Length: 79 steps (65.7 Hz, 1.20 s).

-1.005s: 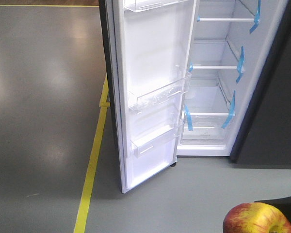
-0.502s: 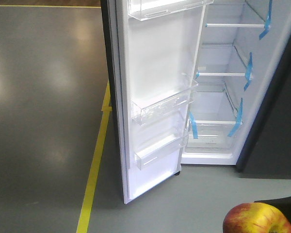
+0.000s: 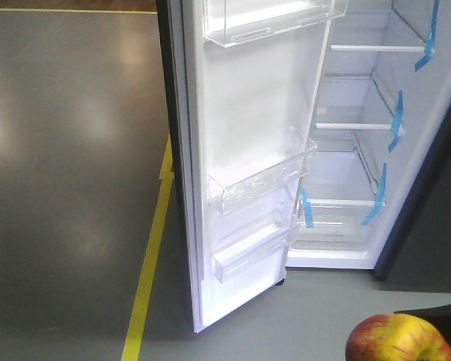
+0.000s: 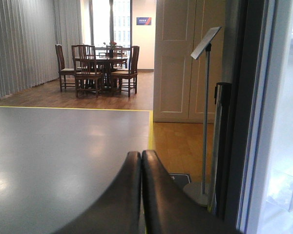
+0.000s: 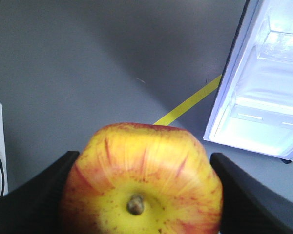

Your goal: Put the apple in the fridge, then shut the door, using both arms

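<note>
Snugly, right gripper (image 5: 142, 163) clasps round, streaky apple (image 5: 141, 187); door (image 3: 248, 113) glossy white

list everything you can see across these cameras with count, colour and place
apple: 1, red and yellow, in the right gripper
fridge: 1, white inside, front view right
door: 1, white inner face, swung open
door bins: 3, clear, on the door's inner face
tape strips: at least four, blue, inside the fridge
floor line: 1, yellow, left of the door
table with chairs: 1 set, dark wood, far room, left wrist view
sign stand: 1, grey metal, right side of left wrist view
left gripper: 1, black, shut, empty
right gripper: 1, black, shut on the apple
</note>
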Motion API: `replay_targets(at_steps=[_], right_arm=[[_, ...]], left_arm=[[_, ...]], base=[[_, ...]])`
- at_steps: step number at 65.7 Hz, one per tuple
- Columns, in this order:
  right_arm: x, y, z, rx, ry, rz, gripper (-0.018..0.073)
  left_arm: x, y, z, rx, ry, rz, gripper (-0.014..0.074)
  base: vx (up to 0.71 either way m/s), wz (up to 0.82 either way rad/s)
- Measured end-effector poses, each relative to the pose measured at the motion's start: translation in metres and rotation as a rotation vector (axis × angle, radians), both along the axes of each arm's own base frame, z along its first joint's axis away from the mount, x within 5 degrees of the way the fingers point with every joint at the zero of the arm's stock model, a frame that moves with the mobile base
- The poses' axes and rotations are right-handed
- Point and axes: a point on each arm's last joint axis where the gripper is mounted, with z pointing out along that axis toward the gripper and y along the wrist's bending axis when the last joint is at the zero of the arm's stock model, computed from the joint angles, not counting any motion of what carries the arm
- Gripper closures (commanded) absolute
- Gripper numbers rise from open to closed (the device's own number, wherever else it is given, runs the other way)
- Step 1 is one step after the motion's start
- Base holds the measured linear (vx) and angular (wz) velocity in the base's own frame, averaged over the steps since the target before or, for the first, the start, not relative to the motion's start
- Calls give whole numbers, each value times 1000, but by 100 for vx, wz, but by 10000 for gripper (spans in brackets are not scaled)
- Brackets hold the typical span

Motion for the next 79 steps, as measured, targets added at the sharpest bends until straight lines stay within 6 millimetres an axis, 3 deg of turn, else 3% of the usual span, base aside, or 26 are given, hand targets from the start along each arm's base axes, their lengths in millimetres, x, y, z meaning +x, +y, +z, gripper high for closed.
replay_targets(at_steps=[79], right_arm=[[0, 0, 0, 0, 0, 0, 373]], left_arm=[[0, 0, 0, 0, 0, 0, 602]], base=[[7, 0]])
